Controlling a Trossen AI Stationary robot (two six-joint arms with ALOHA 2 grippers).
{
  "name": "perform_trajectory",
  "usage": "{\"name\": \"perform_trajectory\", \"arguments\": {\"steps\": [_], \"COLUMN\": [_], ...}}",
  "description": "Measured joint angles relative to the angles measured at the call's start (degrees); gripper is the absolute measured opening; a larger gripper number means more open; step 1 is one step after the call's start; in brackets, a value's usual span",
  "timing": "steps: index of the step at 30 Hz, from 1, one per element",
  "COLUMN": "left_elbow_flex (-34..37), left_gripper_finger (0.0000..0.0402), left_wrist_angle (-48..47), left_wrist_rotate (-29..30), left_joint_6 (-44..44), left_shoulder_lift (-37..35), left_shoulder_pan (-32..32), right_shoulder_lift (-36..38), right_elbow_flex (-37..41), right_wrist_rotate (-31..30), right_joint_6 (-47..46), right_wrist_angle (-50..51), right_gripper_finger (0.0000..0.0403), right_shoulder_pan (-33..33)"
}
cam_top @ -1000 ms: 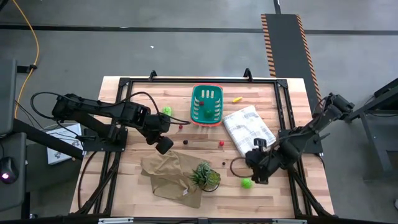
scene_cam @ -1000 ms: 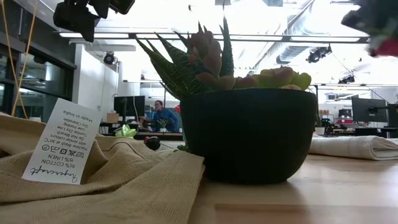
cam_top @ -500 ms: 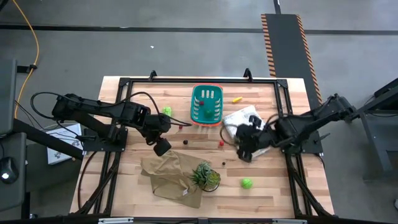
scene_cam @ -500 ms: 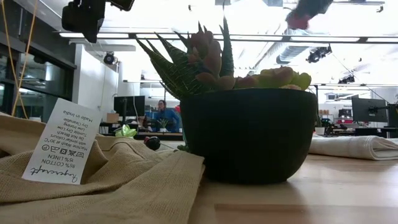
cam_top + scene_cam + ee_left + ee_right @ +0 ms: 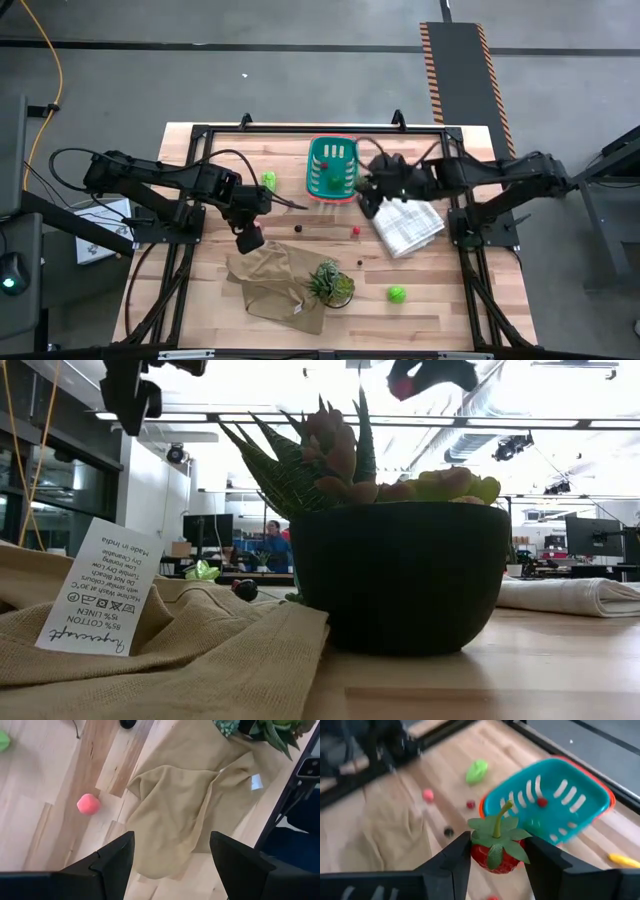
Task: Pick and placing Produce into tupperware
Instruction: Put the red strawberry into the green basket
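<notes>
My right gripper (image 5: 366, 190) hangs in the air at the right rim of the tupperware, a teal slotted basket (image 5: 332, 168), and is shut on a red toy strawberry (image 5: 495, 851) with green leaves. A red ball (image 5: 542, 801) lies in the basket. My left gripper (image 5: 248, 238) stands open above the tan cloth (image 5: 185, 815), holding nothing. Loose produce lies on the wood: a light green lump (image 5: 268, 180) left of the basket, another (image 5: 397, 294) near the front right, a red ball (image 5: 355, 230), dark balls (image 5: 298, 228) and a yellow piece (image 5: 381, 159). My right gripper pinches the strawberry's red body (image 5: 481, 859) between its two fingers, one on each side. The fingers slant down, coming from the table's right side. The strawberry is lifted clear, its leaves and stem (image 5: 501, 817) standing free of the fingers.
A white checked folded cloth (image 5: 405, 222) lies under and beside my right arm. A spiky potted plant (image 5: 328, 282) stands on the wood beside the tan cloth near the front. A black frame (image 5: 300, 130) runs round the table's edge.
My right gripper has swung from the front right of the table toward the far edge and left, rising, and carried the strawberry to the basket's right rim. My left gripper has rolled about its own axis on the spot, staying open.
</notes>
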State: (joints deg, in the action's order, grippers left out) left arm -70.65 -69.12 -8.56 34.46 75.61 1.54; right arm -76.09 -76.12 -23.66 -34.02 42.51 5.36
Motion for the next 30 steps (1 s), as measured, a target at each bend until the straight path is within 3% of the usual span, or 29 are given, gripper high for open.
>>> {"name": "perform_trajectory", "arguments": {"steps": [7,13,22,30], "left_elbow_flex": [-0.01,-0.01,-2.36,-9.62], "left_gripper_finger": [0.0248,0.0248,0.0248,0.0248], "left_wrist_angle": [1.52,7.15,12.13,11.73], "left_wrist_rotate": [0.33,0.72,10.97,14.82], "left_joint_6": [-4.34,-7.54,-4.63,-5.28], "left_shoulder_lift": [0.0,0.0,0.0,-1.14], "left_shoulder_pan": [-0.02,-0.02,-0.48,-6.71], "right_shoulder_lift": [-0.43,-2.89,-9.57,-13.35], "right_elbow_flex": [-0.07,-0.07,-0.07,-0.07], "right_wrist_rotate": [0.82,7.3,18.36,23.38], "right_joint_6": [-0.4,2.65,8.11,11.49], "right_wrist_angle": [-7.54,-12.57,-15.45,-16.14], "right_gripper_finger": [0.0145,0.0145,0.0145,0.0145], "right_shoulder_pan": [-6.88,-13.79,-22.49,-26.62]}}
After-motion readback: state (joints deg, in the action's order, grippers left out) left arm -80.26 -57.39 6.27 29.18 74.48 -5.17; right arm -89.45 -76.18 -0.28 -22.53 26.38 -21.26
